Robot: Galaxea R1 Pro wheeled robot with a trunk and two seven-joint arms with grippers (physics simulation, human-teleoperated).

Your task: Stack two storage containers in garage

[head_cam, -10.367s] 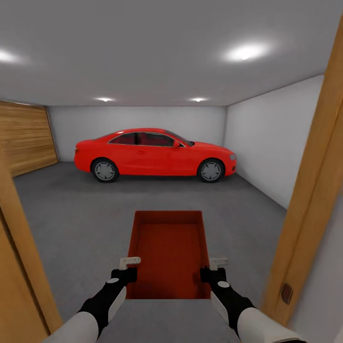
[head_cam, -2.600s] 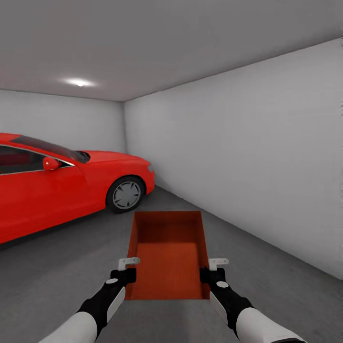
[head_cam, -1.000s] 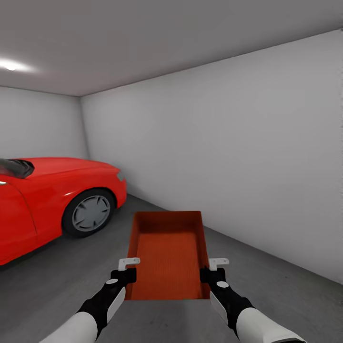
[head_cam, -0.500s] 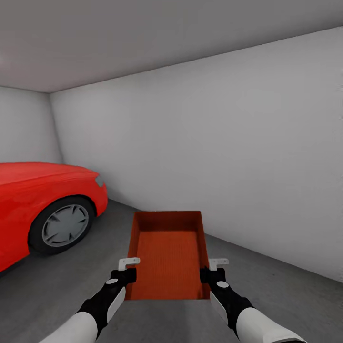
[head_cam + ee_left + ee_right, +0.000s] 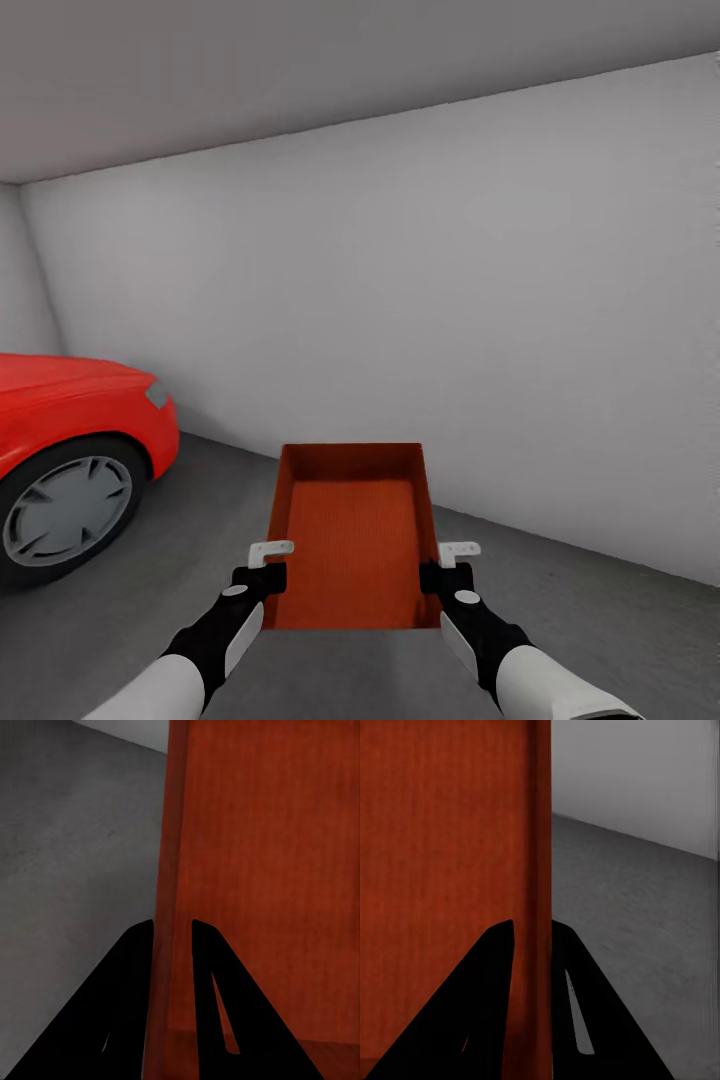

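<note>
View swung right since the earlier frames: the red car [image 5: 70, 455] slid from frame center to the lower left edge, and the white side wall [image 5: 450, 300] took over most of the picture. That was the camera and base turning, not the car. The bin kept the same spot in the frame relative to your arms throughout.

The storage container [image 5: 352, 535] sat at lower center of the head view, held level off the ground, open side up, ribbed bottom visible, nothing in it. Your left gripper [image 5: 262, 572] was clamped on its left long wall and your right gripper [image 5: 448, 572] on its right long wall, both near the end closest to you. Both wrist views confirmed it: the left gripper [image 5: 172, 937] had the orange wall pinched between its two dark fingers, and so did the right gripper [image 5: 532, 937].

Progress, my read: you were inside the garage with one container in hand, so the carry for this bin was essentially done. It wasn't set down yet. I saw no second container in these frames, so can't say whether it was already here. Left: lower this one, then get the pair stacked.

The floor [image 5: 600, 630] was mottled dark grey concrete, flat, bare around the bin. Car wheel [image 5: 65, 510] was at lower left, well apart from the bin. Wall met floor along a line running down to the right. Grey ceiling [image 5: 300, 70] across the top.
</note>
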